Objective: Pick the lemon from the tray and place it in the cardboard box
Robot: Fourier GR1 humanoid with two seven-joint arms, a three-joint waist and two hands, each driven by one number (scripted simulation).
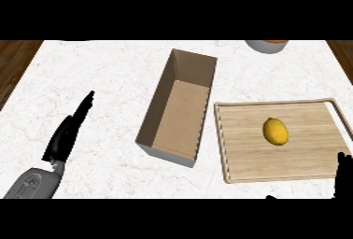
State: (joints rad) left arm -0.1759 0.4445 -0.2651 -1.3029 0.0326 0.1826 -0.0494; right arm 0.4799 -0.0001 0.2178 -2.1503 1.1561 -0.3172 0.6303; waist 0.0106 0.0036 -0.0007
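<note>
White marble counter point(96, 70), wood floor at both far corners. Landmark: tray.

Nearest, right hand point(342, 177) shows only as dark fingertips at the frame edge, just off the tray's near right corner; can't tell whether it's spread or curled. It probably sits there because it's the hand closest to the lemon, so likely the picking hand. Nothing in it as far as shows.

Left hand point(67, 133) well left of the tray, beyond the box, fingers straight and together, pointing away, holding nothing. Looks parked out of the way, not involved.

Tray point(234, 140): flat wooden board with a raised rim and a handle slot on its right side. Lemon point(276, 131) lies on it, slightly left of centre, long axis pointing away, free all round, so a grasp from above looks clear.

Box point(176, 112) just left of the tray, nearly touching its left rim, open top, long side running alongside the tray. Short carry over the rim then. Inside shows nothing.

Far, past the tray's back edge: grey bowl point(265, 45) with something orange, cut by the frame edge.

Pick not yet started.
</note>
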